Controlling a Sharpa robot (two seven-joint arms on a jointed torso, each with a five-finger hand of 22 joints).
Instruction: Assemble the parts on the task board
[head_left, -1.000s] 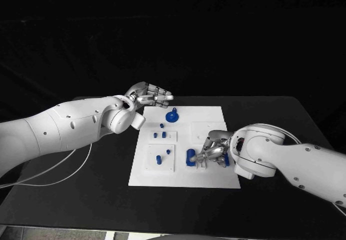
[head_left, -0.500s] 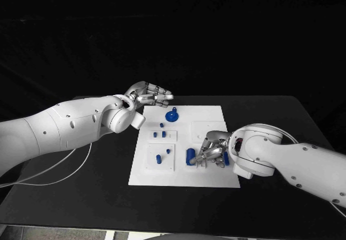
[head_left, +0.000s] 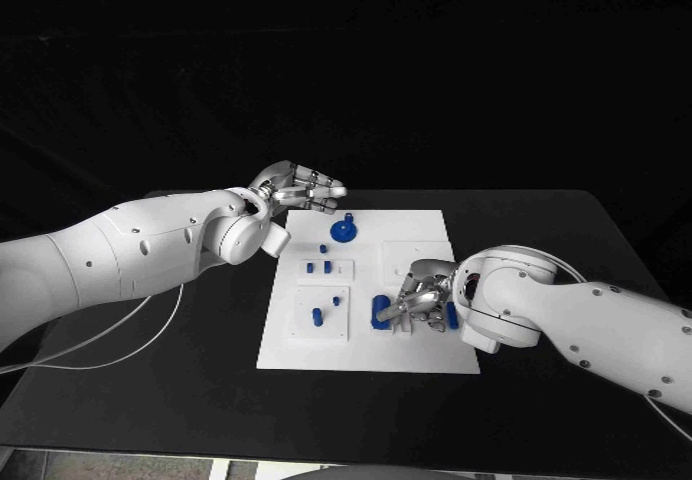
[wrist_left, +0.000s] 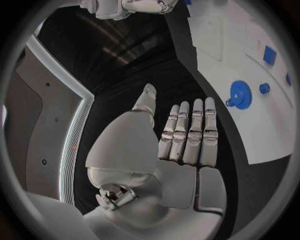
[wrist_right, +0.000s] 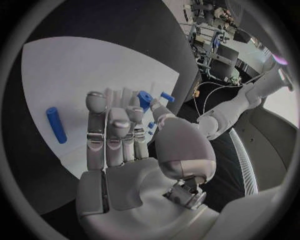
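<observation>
Reaching in from the right edge of the head view, the right hand (head_left: 417, 297) hovers well above the lower right part of the board (head_left: 418, 360), its fingers curled down above the blue parts there. An upright blue cylinder (head_left: 381, 312) stands just left of the fingers, and another blue piece (head_left: 451, 316) shows at their right. From this view I cannot tell whether the fingers actually hold anything.

The right wrist view shows more: the fingers (wrist_right: 109, 127) stand bent and close together, the thumb bent toward them, with a small blue part (wrist_right: 144, 100) right at the fingertips. Whether it is pinched or merely behind them cannot be told. A blue rod (wrist_right: 55, 124) lies flat on the white board (wrist_right: 75, 70) to one side, apart from the hand.

The left hand (head_left: 300, 190) hovers at the board's upper left corner in the head view, fingers loosely bent. Its wrist view shows the left hand (wrist_left: 181, 135) holding nothing, fingers straight side by side above the black tabletop (wrist_left: 150, 70), and a blue gear (wrist_left: 239, 93) with a small round part (wrist_left: 264, 88) beside it on the board (wrist_left: 262, 135). In the head view that gear (head_left: 345, 232) lies near the board's top.

No writing or labels can be read.
</observation>
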